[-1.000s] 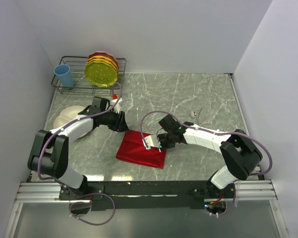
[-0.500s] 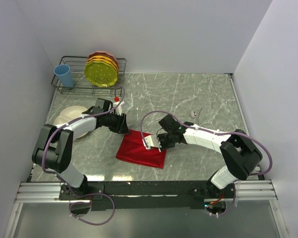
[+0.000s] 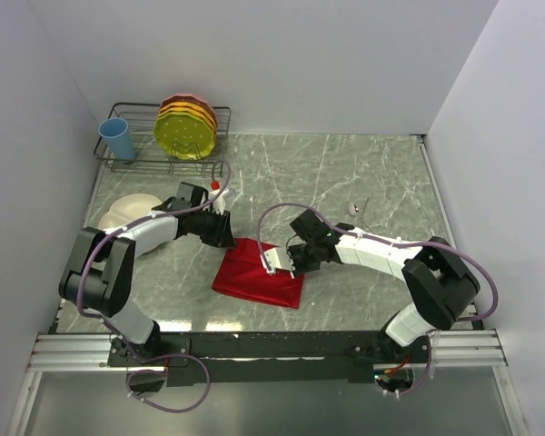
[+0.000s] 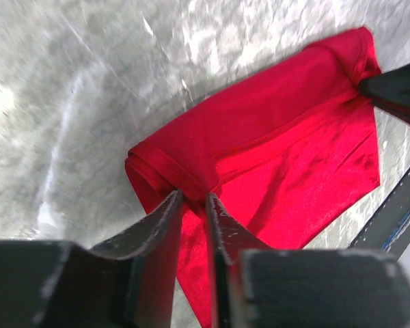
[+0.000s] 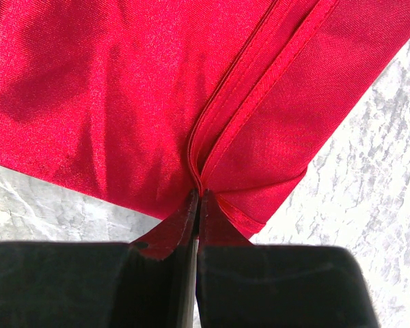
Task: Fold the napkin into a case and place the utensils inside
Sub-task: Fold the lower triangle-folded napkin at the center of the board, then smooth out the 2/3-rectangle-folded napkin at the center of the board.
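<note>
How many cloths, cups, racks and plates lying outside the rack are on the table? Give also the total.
Cloths: 1, red napkin
Cups: 1, blue cup
Racks: 1, wire rack
Plates outside the rack: 2, cream plates
Total: 5

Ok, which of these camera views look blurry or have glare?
Left wrist: the table is smeared, with white glare at the left edge; the napkin is sharper. Right wrist: weave crisp, satin sheen. Top external: sharp, with glare at the table's front edge.
</note>
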Motion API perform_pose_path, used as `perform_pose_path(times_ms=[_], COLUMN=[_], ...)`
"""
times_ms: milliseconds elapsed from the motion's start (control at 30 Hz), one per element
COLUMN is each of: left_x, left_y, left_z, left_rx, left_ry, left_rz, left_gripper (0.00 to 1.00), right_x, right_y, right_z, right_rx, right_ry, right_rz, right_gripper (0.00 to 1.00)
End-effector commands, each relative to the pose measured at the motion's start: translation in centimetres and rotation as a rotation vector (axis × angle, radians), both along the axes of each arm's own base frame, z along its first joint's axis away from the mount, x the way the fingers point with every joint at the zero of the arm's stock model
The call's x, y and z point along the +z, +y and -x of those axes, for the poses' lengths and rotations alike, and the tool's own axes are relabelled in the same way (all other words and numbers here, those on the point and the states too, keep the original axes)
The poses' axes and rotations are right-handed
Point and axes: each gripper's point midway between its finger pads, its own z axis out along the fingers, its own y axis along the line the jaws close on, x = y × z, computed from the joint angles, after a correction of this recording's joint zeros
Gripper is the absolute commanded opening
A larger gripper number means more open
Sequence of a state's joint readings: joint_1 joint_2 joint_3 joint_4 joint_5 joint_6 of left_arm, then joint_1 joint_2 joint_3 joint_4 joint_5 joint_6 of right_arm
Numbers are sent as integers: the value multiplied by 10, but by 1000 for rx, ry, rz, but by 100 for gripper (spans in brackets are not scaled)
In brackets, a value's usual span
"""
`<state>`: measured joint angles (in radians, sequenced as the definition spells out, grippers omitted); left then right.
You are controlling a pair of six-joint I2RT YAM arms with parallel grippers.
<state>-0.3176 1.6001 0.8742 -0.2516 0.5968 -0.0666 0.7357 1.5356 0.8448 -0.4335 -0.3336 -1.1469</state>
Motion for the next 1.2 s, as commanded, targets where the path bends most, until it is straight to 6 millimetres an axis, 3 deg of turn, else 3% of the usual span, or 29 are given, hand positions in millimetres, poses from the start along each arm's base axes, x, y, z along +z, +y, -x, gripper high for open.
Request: perform_pose_path(times_ms=[0,233,300,400,433,533,633,700,867,1033,1167], left_x=[-9,-17,-19,-20,-20,-21,-23,-23,-23,-25,-23], left_y=[0,7,8,8,8,9,9,9,11,11,11], left_z=[9,5,5,5,5,6,7,7,9,10,10], left_rx=[-7,18,18,13,8,-3,-5,-11,-18,-21,-22], left_ry=[36,43,44,45,44,47,51,52,58,75,75], left_rz=[-9,-53,-59,-64,-65,-71,-76,-78,-92,-96,-95], left_gripper=[23,6,1,1,1,1,1,1,1,1,1], right_x=[13,15,16,21,25,42,63,80,98,86,70], right_y=[11,10,9,10,10,13,18,23,26,24,15], right_z=[-1,0,1,1,1,-1,-2,-5,-20,-31,-47], right_rx=[31,33,30,13,-9,-75,-157,-214,-490,-762,-987], right_ry=[-27,-30,-25,-20,-14,10,64,109,326,505,563], right_rz=[-43,-45,-41,-49,-57,-91,-146,-189,-285,-318,-300], right_gripper=[0,1,9,29,41,52,56,56,50,39,39])
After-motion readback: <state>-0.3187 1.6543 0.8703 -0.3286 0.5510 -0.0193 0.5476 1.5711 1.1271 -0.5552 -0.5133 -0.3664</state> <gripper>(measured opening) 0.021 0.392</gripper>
